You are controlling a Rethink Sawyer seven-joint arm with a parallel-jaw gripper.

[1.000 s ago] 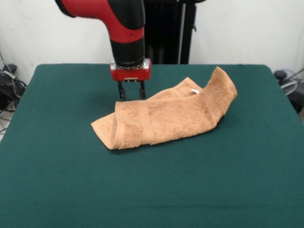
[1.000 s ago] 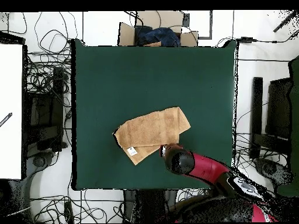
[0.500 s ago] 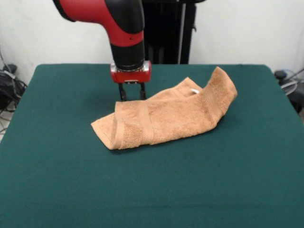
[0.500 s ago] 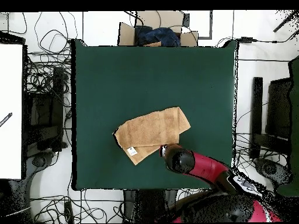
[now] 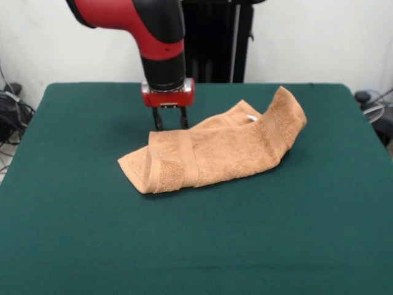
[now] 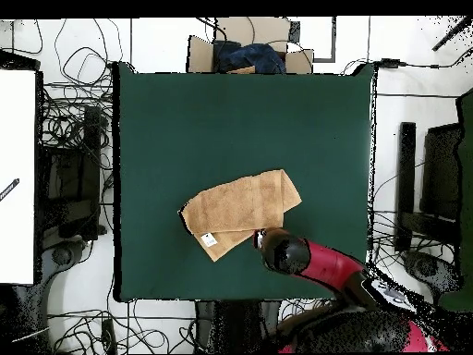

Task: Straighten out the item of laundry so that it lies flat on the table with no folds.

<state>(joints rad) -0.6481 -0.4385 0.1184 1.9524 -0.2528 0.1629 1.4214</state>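
Peach-orange terry, the item of laundry (image 5: 212,150) lies folded over on itself near the middle of the table (image 5: 80,233), one end humped up at the right in the front view. Over the last second the gripper (image 5: 170,120) has barely shifted, hovering just behind the fold's far left edge with its fingers wide apart and empty. Nothing is unfolded yet, so the task remains at its start.
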